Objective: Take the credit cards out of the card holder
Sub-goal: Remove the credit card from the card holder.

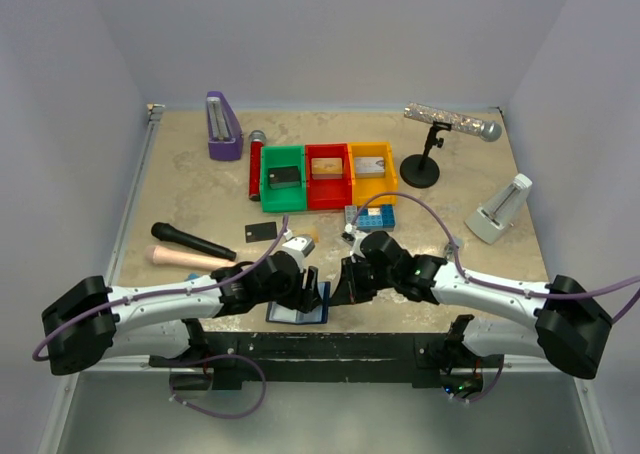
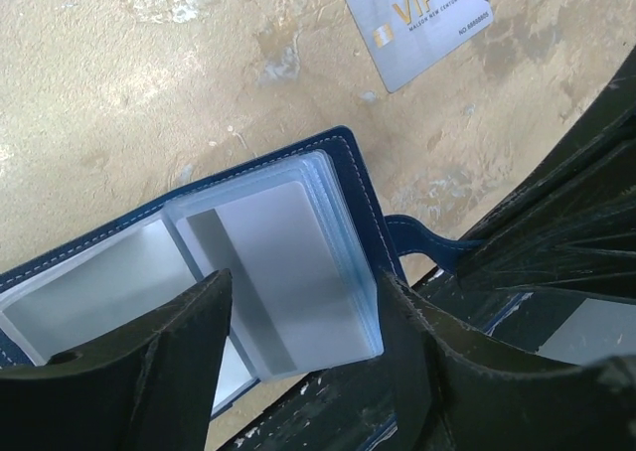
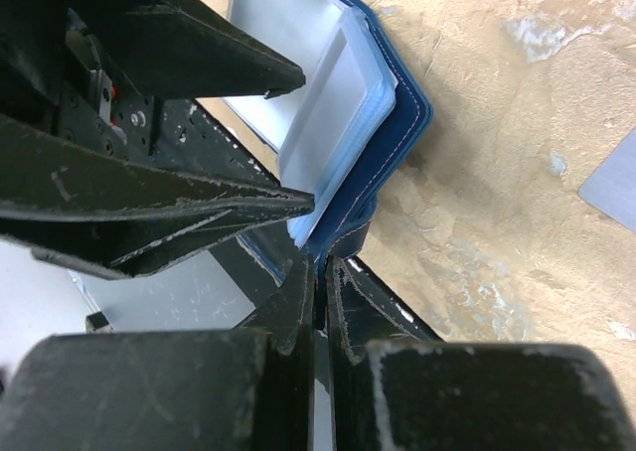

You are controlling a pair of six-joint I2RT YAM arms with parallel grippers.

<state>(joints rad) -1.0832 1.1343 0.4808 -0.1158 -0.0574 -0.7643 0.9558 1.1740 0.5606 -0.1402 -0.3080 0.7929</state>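
Observation:
The navy card holder [image 2: 350, 188] lies open at the table's near edge [image 1: 298, 312], its stack of pale blue-grey pockets [image 2: 288, 272] fanned upward. My left gripper [image 2: 298, 367] is open; its fingers [image 2: 169, 357] straddle the near corner of the pocket stack. My right gripper [image 3: 323, 270] is shut on the holder's navy snap tab [image 2: 422, 240] and cover edge [image 3: 393, 143]. One silvery credit card marked VIP [image 2: 417, 22] lies loose on the table beyond the holder. A black card [image 1: 262, 231] lies left of it.
Green [image 1: 268, 186], red [image 1: 327, 196] and yellow [image 1: 372, 189] bins stand mid-table, each with a card inside. A blue studded plate [image 1: 372, 217] sits just behind my right arm. A black microphone [image 1: 192, 242] lies left; a mic stand [image 1: 420, 169] and white metronome [image 1: 500, 209] stand right.

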